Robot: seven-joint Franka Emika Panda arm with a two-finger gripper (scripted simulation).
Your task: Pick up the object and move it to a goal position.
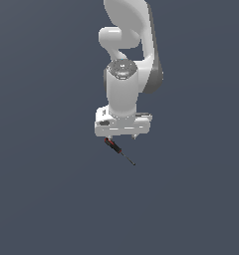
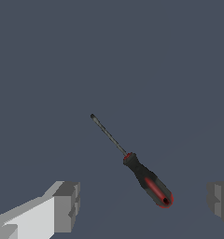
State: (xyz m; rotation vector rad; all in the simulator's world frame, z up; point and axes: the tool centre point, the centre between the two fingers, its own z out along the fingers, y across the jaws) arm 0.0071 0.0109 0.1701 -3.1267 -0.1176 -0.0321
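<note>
The object is a small screwdriver [image 1: 118, 151] with a red-and-black handle and a thin dark shaft, lying flat on the dark grey surface. In the exterior view its handle end sits just under my gripper [image 1: 121, 136] and the shaft points away toward the exterior view's lower right. The wrist view shows the screwdriver [image 2: 148, 181] lying diagonally, its handle end between my two grey fingertips [image 2: 67, 205] but touching neither. My gripper [image 2: 144, 203] is open, with a wide gap and nothing held.
A plain dark grey surface [image 1: 52, 189] fills both views. My white arm [image 1: 126, 60] rises from the hand toward the top of the exterior view. No other objects or edges show.
</note>
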